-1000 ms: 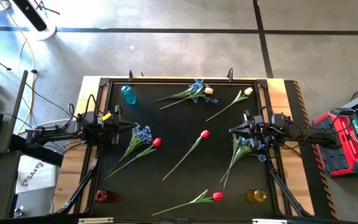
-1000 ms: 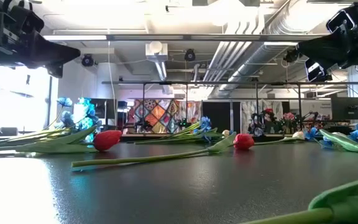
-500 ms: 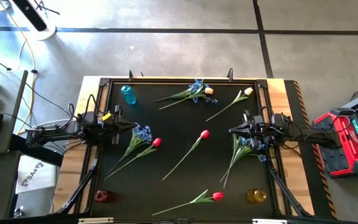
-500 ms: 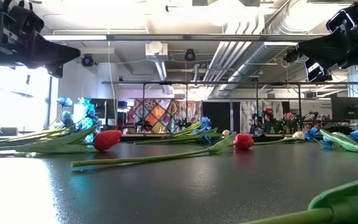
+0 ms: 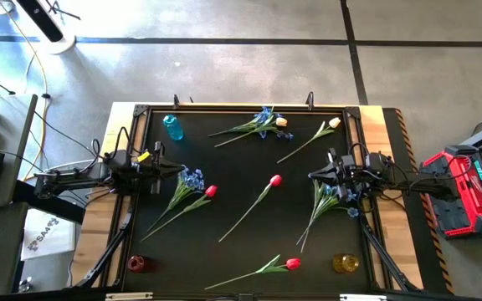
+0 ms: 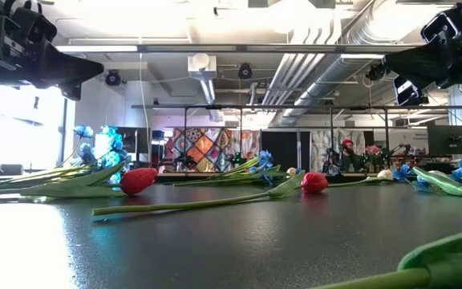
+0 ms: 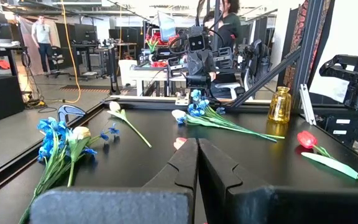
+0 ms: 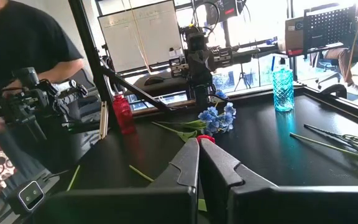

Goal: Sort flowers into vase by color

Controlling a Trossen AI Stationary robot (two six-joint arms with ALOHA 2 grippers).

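Flowers lie flat on the black table. A blue spray [image 5: 192,179] and a red tulip [image 5: 211,191] lie just in front of my left gripper [image 5: 176,169], which is shut and held level above the table's left side. Another red tulip [image 5: 275,180] lies mid-table and a third [image 5: 292,264] near the front. At the far edge lie a blue spray [image 5: 264,119] and two pale yellow tulips [image 5: 281,122] [image 5: 335,123]. A blue spray [image 5: 329,201] lies below my right gripper [image 5: 313,176], shut and level at the right side.
A blue vase [image 5: 172,127] stands at the far left corner, a red vase [image 5: 135,264] at the near left, a yellow vase [image 5: 346,263] at the near right. A person [image 8: 23,56] stands beyond the table's near edge, seen in the right wrist view.
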